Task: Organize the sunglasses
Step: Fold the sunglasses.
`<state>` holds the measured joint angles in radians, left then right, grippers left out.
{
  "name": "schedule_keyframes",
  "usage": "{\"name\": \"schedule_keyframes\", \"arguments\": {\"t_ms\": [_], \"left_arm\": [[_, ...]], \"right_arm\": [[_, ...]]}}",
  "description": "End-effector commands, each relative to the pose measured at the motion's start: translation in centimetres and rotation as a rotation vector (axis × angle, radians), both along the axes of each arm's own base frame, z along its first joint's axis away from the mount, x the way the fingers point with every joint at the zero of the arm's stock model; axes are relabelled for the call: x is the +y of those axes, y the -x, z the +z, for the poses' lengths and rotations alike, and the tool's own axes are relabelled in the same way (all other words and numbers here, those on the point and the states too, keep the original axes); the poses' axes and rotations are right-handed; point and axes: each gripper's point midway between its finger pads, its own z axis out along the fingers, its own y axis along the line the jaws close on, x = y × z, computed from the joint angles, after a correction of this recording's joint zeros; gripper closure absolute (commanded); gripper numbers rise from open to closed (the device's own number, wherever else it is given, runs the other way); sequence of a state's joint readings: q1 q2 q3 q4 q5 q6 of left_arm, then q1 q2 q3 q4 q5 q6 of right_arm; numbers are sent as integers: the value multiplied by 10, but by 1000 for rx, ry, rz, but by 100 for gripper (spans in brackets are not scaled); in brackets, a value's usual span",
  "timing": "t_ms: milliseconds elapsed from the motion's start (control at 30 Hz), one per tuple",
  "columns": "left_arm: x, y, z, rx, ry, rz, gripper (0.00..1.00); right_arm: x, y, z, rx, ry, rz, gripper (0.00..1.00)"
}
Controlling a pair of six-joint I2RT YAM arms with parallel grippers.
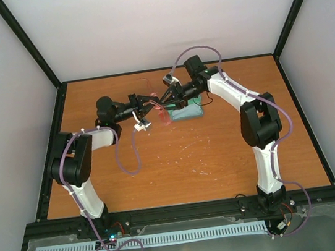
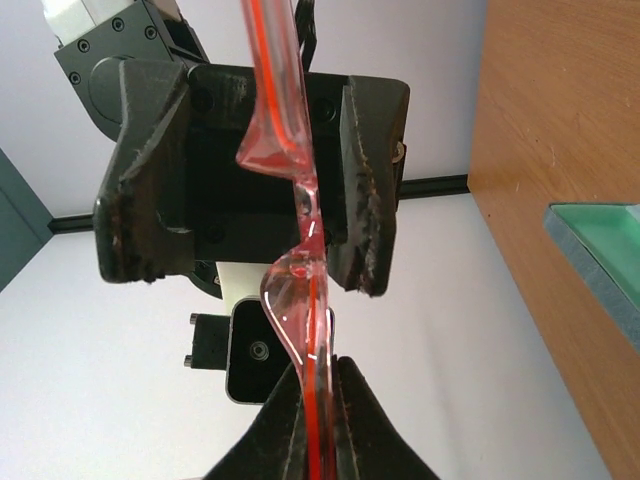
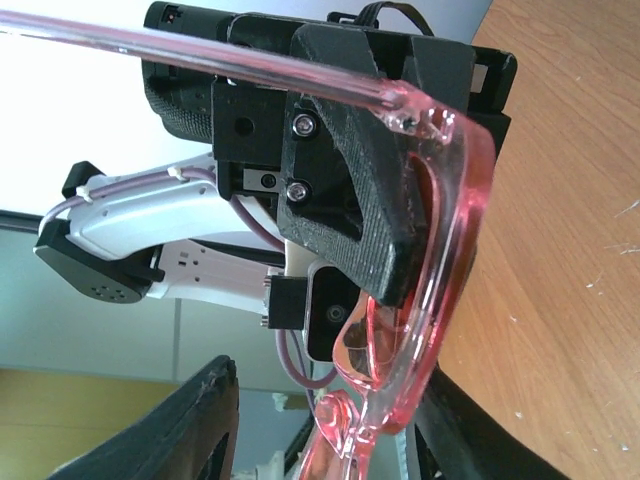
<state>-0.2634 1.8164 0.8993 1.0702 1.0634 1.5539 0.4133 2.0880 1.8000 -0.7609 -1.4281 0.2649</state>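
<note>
Closest to the left wrist camera, the left fingers (image 2: 265,440) are pressed together on the sunglasses (image 2: 295,300), pinching the thin red frame edge-on at one end. From that grip the pinkish-red lenses run up across the camera's view, past the nose bridge, and into the gap of the right fingers (image 3: 200,430).

Right fingers: spread wide apart. The far lens lies between them, close to one finger, with a broad gap to the other. Whether that lens touches the near finger cannot be told.

Position of the sunglasses: held in the air over the far middle of the table (image 1: 179,161), spanning the two wrists, which face each other head-on. In the right wrist view, one temple arm stands unfolded. It runs straight out from its hinge across the body of the left wrist.

Case (image 1: 189,111): blue-green and oblong, lying flat on the table just beside the sunglasses, on the right arm's side, partly under the right wrist. Whether it is open or closed cannot be told.
</note>
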Motion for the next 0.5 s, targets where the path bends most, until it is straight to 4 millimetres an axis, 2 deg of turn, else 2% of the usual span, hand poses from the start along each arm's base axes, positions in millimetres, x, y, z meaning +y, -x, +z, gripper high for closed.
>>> {"name": "schedule_keyframes", "arguments": {"t_ms": [0, 133, 233, 300, 467], "left_arm": [[-6, 0, 9, -29, 13, -39, 94], [-6, -1, 9, -26, 15, -40, 94], [-6, -1, 9, -27, 17, -42, 94], [-6, -1, 9, -26, 18, -42, 94], [-6, -1, 7, -24, 18, -43, 92]], "right_arm": [[2, 12, 13, -7, -19, 22, 54], [6, 11, 10, -2, -15, 27, 54], [9, 11, 8, 5, -14, 32, 58], [11, 12, 8, 3, -15, 38, 65], [13, 14, 6, 6, -10, 43, 90]]}}
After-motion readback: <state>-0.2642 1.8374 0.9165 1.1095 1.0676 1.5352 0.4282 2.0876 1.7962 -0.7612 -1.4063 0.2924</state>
